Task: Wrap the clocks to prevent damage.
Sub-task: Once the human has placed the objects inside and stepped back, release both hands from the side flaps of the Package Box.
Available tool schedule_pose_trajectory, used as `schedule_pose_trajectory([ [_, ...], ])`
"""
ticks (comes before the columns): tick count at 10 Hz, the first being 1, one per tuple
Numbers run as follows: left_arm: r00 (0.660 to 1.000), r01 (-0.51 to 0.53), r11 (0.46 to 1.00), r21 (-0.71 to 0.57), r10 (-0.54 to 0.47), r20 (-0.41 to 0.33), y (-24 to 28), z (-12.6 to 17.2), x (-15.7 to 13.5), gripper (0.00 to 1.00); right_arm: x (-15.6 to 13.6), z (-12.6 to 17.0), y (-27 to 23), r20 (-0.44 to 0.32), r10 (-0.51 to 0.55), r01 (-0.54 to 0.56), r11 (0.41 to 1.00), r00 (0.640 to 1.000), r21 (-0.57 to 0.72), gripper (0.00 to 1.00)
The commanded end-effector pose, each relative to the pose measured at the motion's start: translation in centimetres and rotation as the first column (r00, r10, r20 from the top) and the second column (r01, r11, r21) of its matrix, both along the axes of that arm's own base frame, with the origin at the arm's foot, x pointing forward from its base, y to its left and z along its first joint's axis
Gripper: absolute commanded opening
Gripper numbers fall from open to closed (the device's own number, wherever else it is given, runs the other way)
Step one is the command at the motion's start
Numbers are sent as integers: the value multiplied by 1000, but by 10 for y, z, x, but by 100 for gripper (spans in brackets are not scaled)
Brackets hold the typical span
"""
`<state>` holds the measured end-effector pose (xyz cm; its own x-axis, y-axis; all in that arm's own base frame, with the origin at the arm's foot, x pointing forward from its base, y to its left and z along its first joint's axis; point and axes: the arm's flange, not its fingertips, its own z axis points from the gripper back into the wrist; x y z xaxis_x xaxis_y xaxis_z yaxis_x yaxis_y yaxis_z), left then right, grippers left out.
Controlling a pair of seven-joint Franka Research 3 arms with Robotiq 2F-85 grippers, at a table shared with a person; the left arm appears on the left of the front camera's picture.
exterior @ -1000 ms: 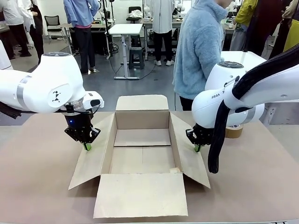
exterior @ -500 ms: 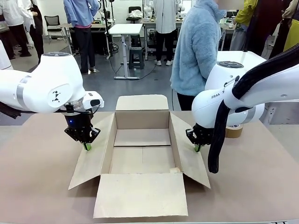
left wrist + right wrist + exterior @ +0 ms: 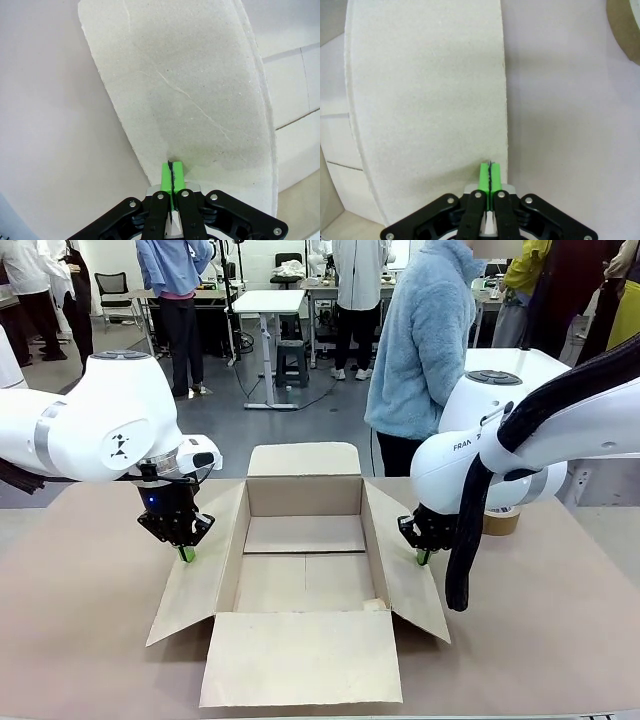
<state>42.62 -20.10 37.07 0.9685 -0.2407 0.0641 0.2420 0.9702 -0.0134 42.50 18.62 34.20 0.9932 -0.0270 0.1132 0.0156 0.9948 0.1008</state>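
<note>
Left gripper [image 3: 186,554] and right gripper [image 3: 422,558], both clenched empty, pin the cardboard box's [image 3: 300,585] side flaps [image 3: 195,585] open; box-holding step, I'd judge, next needing wrapped clocks lowered in.

A small white table [image 3: 268,302] stands on a grey floor [image 3: 300,430]. A dark stool [image 3: 291,358] sits just right of the table's leg. A black chair [image 3: 113,286] on thin legs is far to the table's left. People [image 3: 175,280] stand on both sides of the table.
</note>
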Motion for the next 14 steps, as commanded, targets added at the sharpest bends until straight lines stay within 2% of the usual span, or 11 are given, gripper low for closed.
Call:
schedule_pose_trajectory([
  [1, 1000, 6, 1000, 8, -6, 4, 0, 0, 0, 1, -1, -2, 2, -3, -7, 7, 1000, 1000, -5, 1],
  [14, 1000, 6, 1000, 8, -6, 4, 0, 0, 0, 1, -1, -2, 2, -3, -7, 7, 1000, 1000, -5, 1],
])
